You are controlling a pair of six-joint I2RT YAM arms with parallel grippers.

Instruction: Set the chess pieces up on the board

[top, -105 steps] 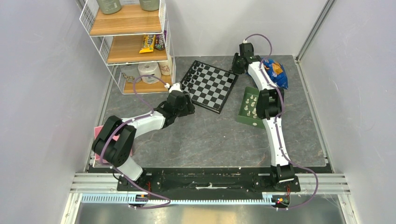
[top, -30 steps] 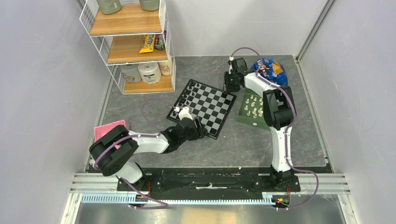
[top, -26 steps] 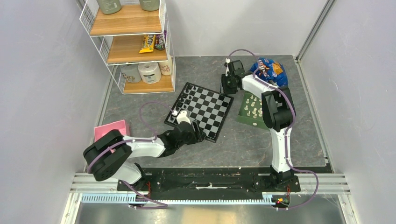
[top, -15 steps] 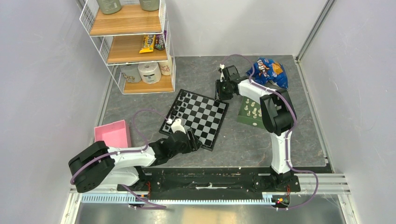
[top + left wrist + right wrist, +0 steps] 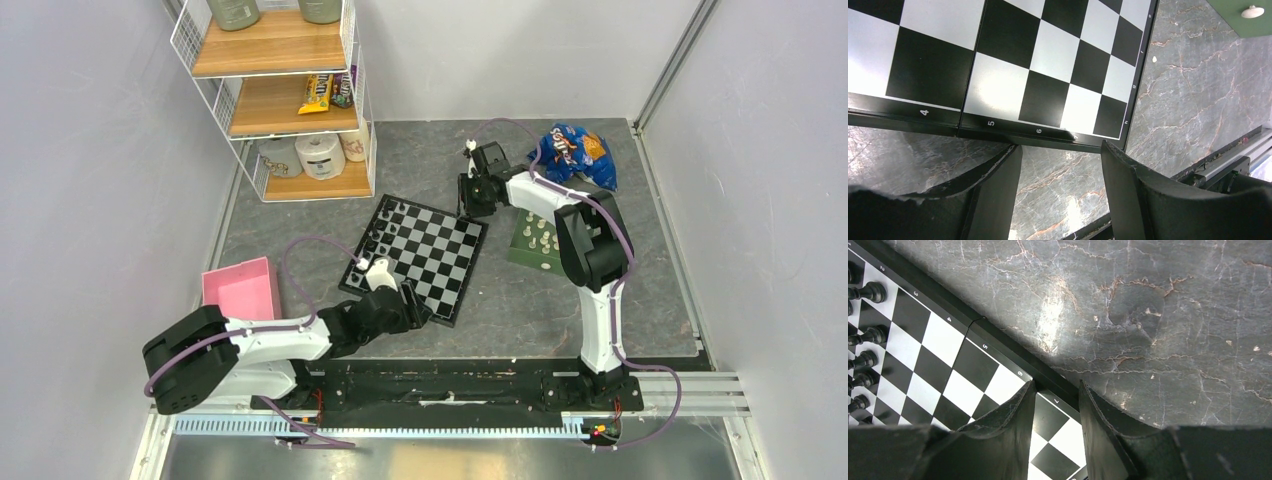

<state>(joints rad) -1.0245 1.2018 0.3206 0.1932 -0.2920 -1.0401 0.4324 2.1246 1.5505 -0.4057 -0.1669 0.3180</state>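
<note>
The glossy chequered board (image 5: 425, 262) has slid toward the near left of the grey marbled table (image 5: 520, 300), both arms travelling with it. The left gripper (image 5: 1060, 150) sets its parted black fingers against the board's near border, clasping nothing. The right gripper (image 5: 1057, 387), less widely spread and empty, rests its tips on the far border. Round-based cream chess pieces (image 5: 538, 232) stand in the green tray (image 5: 520, 255) near the board's right corner, while black pieces (image 5: 870, 290) line its left edge.
</note>
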